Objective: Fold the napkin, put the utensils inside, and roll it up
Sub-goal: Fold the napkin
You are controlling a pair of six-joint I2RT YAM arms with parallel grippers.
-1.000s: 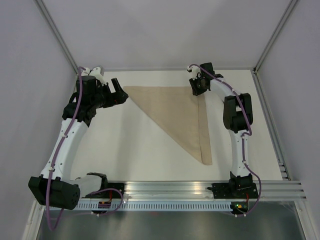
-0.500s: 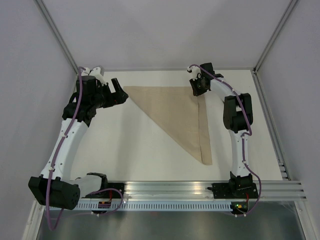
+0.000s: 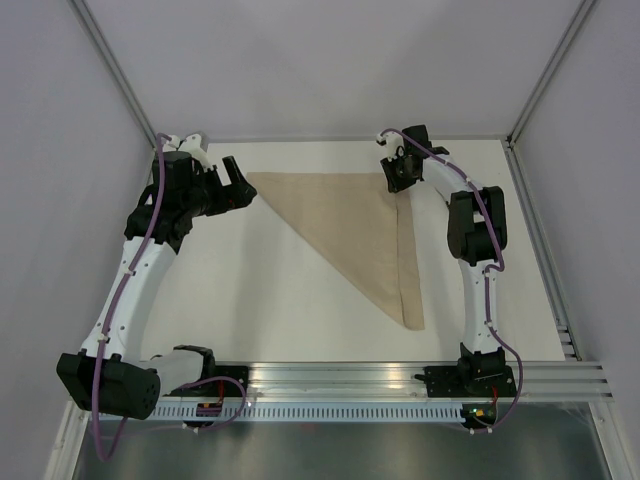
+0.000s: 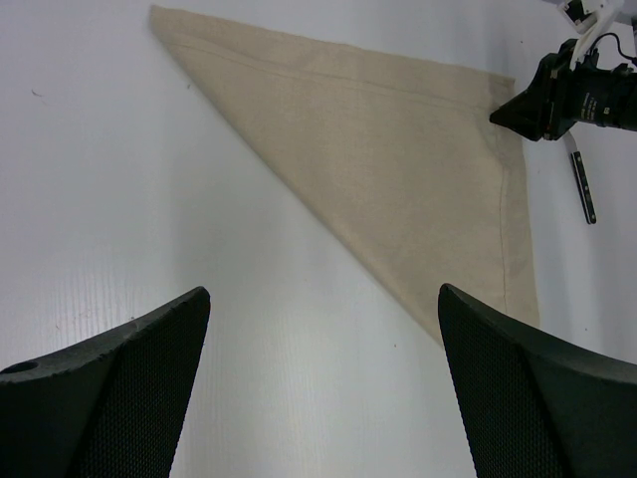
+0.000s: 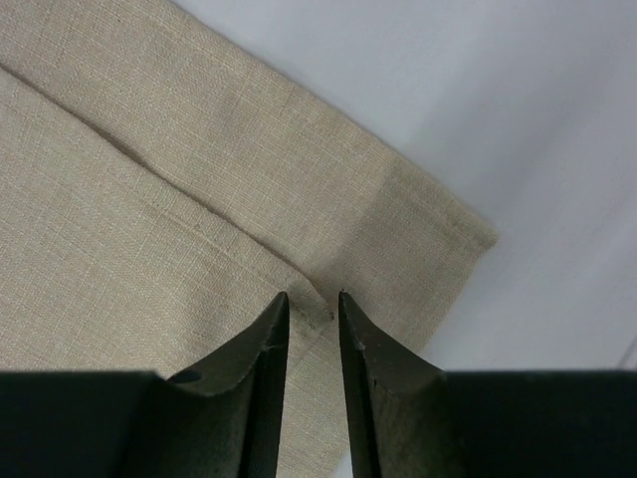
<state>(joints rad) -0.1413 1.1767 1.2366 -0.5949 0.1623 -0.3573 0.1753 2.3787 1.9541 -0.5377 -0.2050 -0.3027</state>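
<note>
The thin tan-beige cloth napkin (image 3: pixel 355 225) lies flat on the white surface (image 3: pixel 250 300), from near the far edge to well past the middle. It is folded to a triangle, with one edge along the far side, one edge down the right, and the point toward my bases. At its far right corner the upper layer sits a little inside the lower one. My right pincer (image 5: pixel 313 296) stands there with its tips on the cloth and only a narrow slit between the jaws. A small ridge of the upper hem sits in that slit, but I cannot tell whether I really hold it. I judge this fold is not yet tidy, so I should catch only the upper layer, lift low, and match the corners without dragging the layer below. My left pincer (image 4: pixel 323 290) hangs wide open and empty near the far left corner. A thin dark stick-like utensil (image 4: pixel 583 187) lies just right of the napkin. Around the surface are pale grey walls (image 3: pixel 60 150), and a metal rail (image 3: pixel 350 378) runs along the near edge.
</note>
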